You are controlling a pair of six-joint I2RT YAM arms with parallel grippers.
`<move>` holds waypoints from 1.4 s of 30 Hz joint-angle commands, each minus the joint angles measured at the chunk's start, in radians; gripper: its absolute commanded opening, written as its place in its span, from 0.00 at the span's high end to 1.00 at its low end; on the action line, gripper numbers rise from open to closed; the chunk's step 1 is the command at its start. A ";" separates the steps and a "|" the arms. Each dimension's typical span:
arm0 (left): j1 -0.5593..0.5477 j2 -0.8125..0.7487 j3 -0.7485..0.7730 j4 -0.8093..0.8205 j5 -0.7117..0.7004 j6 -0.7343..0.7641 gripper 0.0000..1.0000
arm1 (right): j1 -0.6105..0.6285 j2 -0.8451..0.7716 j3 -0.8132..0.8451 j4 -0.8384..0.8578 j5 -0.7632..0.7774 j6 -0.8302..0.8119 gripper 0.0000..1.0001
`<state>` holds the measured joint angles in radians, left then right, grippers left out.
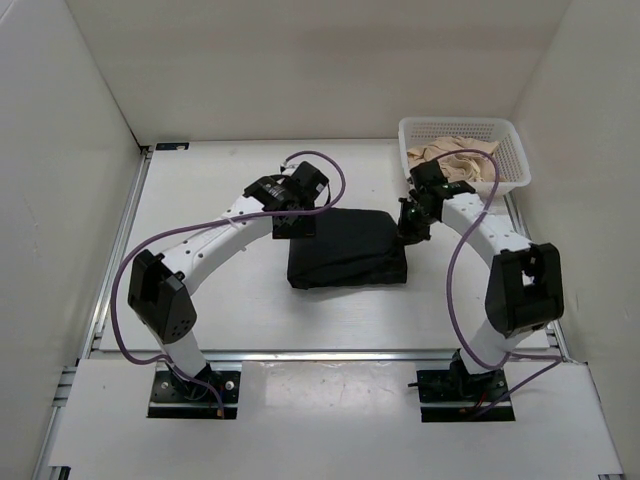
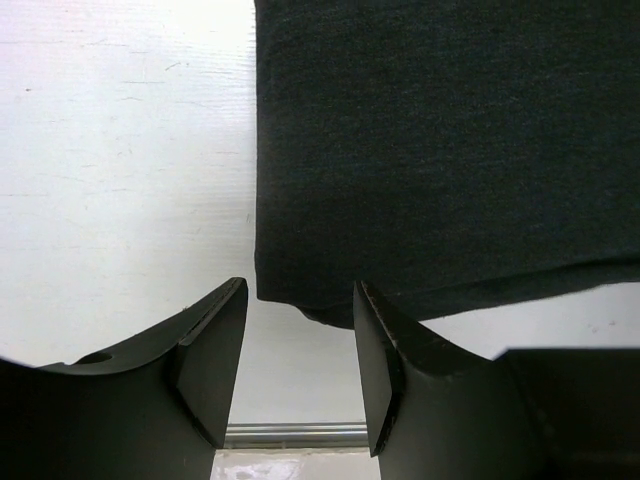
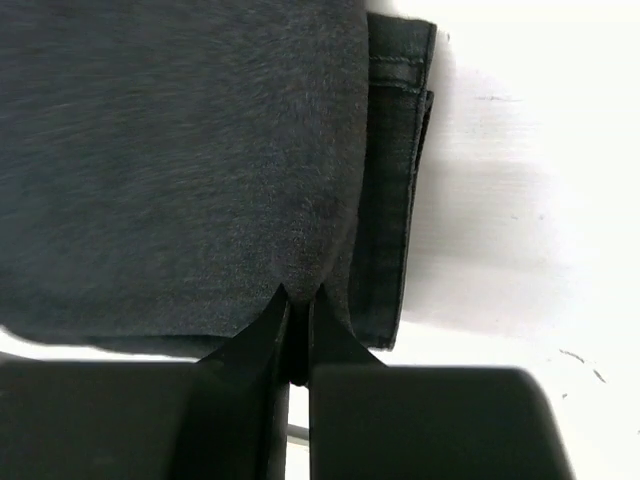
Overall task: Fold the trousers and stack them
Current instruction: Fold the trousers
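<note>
The trousers [image 1: 345, 248] are lying at frame centre as a compact folded rectangle, so folding is looking largely done and stacking is looking outstanding. The left gripper [image 2: 300, 288] is hovering half-open and empty at their upper-left edge. The right gripper [image 3: 298, 295] is pinching the top layer, jaws closed, at their right edge. The top layer is hiding the folds beneath, and no stacking spot is showing.

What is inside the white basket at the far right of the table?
The white basket holds crumpled beige cloth. Whatever lies beneath that cloth is covered, and the right arm hides part of the basket's near rim.
</note>
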<state>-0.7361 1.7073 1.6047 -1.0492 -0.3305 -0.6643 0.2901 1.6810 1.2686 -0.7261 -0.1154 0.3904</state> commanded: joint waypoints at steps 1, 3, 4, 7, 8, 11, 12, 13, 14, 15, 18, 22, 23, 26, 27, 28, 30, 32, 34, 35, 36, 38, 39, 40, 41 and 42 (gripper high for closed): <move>0.012 -0.055 0.015 0.006 0.005 -0.009 0.42 | 0.017 -0.142 0.044 -0.007 0.043 0.014 0.99; 0.021 -0.055 0.029 0.006 0.005 0.000 0.42 | 0.027 -0.226 0.022 -0.022 0.057 0.025 0.99; 0.021 -0.046 0.029 0.006 0.005 0.000 0.42 | 0.027 -0.253 -0.007 -0.039 0.074 0.025 0.99; 0.021 0.009 0.076 0.006 0.017 0.021 0.42 | 0.037 -0.342 -0.105 -0.062 0.095 0.062 0.99; 0.021 0.024 0.087 0.006 0.018 0.022 0.42 | 0.046 -0.378 -0.135 -0.062 0.108 0.074 0.99; 0.021 0.090 0.129 0.006 0.028 0.032 0.43 | 0.046 -0.415 -0.253 -0.050 0.131 0.136 0.99; 0.021 0.109 0.139 0.006 0.028 0.044 0.43 | 0.046 -0.428 -0.280 -0.039 0.143 0.162 0.99; 0.021 0.144 0.150 0.006 0.041 0.045 0.45 | 0.046 -0.428 -0.323 -0.027 0.143 0.172 0.99; 0.021 0.161 0.162 0.006 0.050 0.054 0.45 | 0.055 -0.428 -0.340 0.006 0.143 0.173 0.99; 0.021 0.176 0.162 0.015 0.059 0.054 0.45 | 0.055 -0.409 -0.351 0.007 0.155 0.183 0.99; 0.021 0.239 0.187 0.015 0.097 0.066 0.48 | 0.055 -0.348 -0.339 -0.002 0.206 0.206 0.98; 0.021 0.259 0.199 0.015 0.126 0.075 0.52 | 0.104 -0.371 -0.214 -0.051 0.325 0.206 0.36; 0.021 0.259 0.190 0.015 0.127 0.075 0.53 | 0.116 -0.383 -0.184 -0.061 0.326 0.206 0.25; 0.021 0.281 0.190 0.025 0.127 0.075 0.58 | 0.139 -0.392 -0.092 -0.085 0.371 0.196 0.14; 0.021 0.281 0.179 0.025 0.127 0.075 0.61 | 0.139 -0.383 -0.083 -0.085 0.372 0.196 0.27; 0.021 0.290 0.157 0.037 0.137 0.075 0.63 | 0.149 -0.383 -0.083 -0.085 0.355 0.196 0.40; 0.021 0.290 0.109 0.063 0.163 0.075 0.71 | 0.149 -0.347 -0.122 -0.052 0.317 0.196 0.74; 0.021 0.301 0.014 0.142 0.182 0.049 0.72 | 0.139 -0.299 -0.225 0.002 0.226 0.228 0.86; 0.021 0.337 -0.008 0.161 0.182 0.038 0.78 | 0.117 -0.250 -0.300 0.120 0.185 0.261 1.00; 0.021 0.359 -0.008 0.161 0.182 0.028 0.78 | 0.116 -0.184 -0.328 0.148 0.184 0.271 1.00; 0.021 0.373 -0.020 0.161 0.182 0.019 0.80 | 0.116 -0.150 -0.343 0.165 0.206 0.280 1.00; 0.012 0.384 -0.032 0.161 0.171 0.019 0.80 | 0.116 -0.078 -0.344 0.165 0.215 0.289 1.00; 0.012 0.371 -0.048 0.161 0.156 0.019 0.80 | 0.130 -0.067 -0.344 0.165 0.215 0.289 1.00; 0.012 0.371 -0.058 0.161 0.144 0.019 0.80 | 0.130 -0.067 -0.344 0.177 0.227 0.289 1.00; 0.012 0.356 -0.083 0.161 0.122 0.019 0.80 | 0.144 -0.055 -0.344 0.177 0.227 0.289 1.00; 0.024 0.341 -0.097 0.161 0.122 0.019 0.80 | 0.144 -0.055 -0.344 0.177 0.227 0.289 1.00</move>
<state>-0.7174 2.0842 1.5669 -0.8768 -0.1776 -0.6357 0.4156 1.5951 0.9524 -0.5808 0.0986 0.6624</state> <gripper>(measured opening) 0.202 0.002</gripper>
